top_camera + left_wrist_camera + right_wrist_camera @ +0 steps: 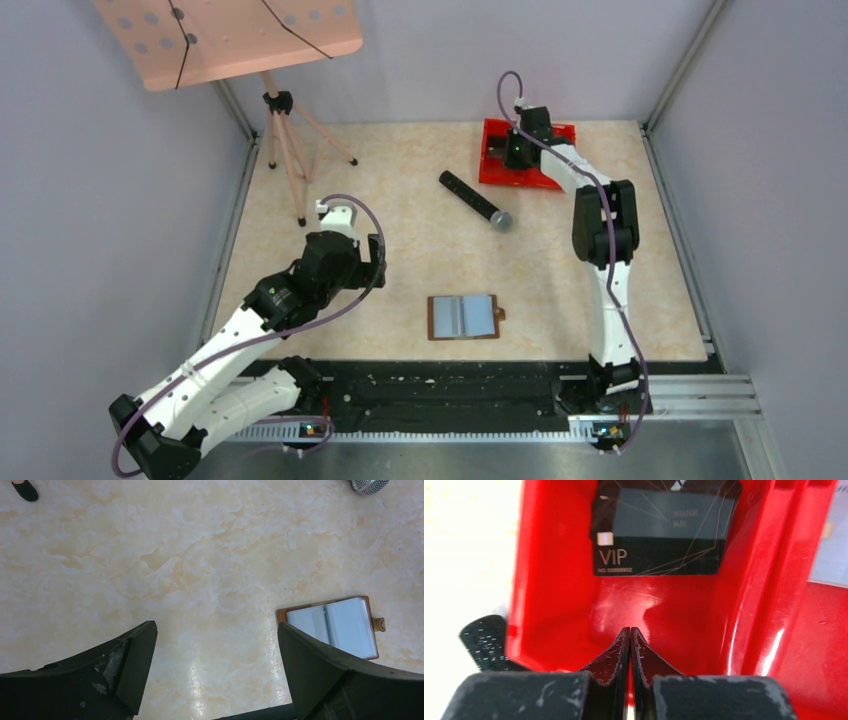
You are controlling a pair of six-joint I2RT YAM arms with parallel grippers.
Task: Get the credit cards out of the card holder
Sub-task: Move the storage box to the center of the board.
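The red bin [549, 590] has 2 compartments, 1 holding a black VIP card [659, 535] and the next a pale card [830, 545], with the right gripper [630, 635] pressed together on nothing over it, while the left gripper [215, 627] is spread wide and the card holder [464, 317] lies unfolded on the beige marble table [400, 260] between grey walls [100, 250].

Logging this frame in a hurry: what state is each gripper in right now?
Left gripper: open, holding nothing.
Right gripper: shut, empty, above the red bin.

left gripper [215, 628] agape, right gripper [630, 631] pinched
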